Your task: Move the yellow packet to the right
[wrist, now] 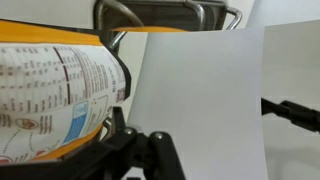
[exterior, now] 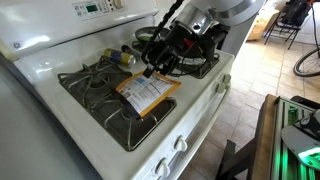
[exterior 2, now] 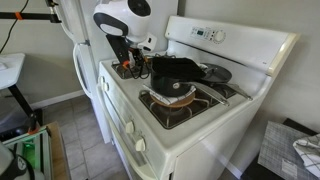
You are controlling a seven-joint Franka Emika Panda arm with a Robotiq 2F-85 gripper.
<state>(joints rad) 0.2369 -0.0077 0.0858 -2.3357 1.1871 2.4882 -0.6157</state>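
Note:
The yellow packet (exterior: 150, 92) lies flat on the front burner grate (exterior: 100, 85) of a white stove, orange edges round a white printed panel. My gripper (exterior: 152, 68) hangs low over the packet's far edge. In an exterior view the gripper (exterior 2: 132, 56) covers only the far edge of the packet (exterior 2: 180, 98). In the wrist view the packet (wrist: 55, 90) curves up at the left, beside the left finger. The gripper (wrist: 205, 130) is open, fingers wide apart, with a plain pale surface between them. I cannot tell whether a finger touches the packet.
A dark pan (exterior: 205, 62) sits on the burner behind the gripper. A small yellowish can (exterior: 127, 57) lies on its side near the back of the stove. The control panel (exterior: 95, 8) rises at the rear. The stove's front edge with knobs (exterior: 180, 142) drops to a tiled floor.

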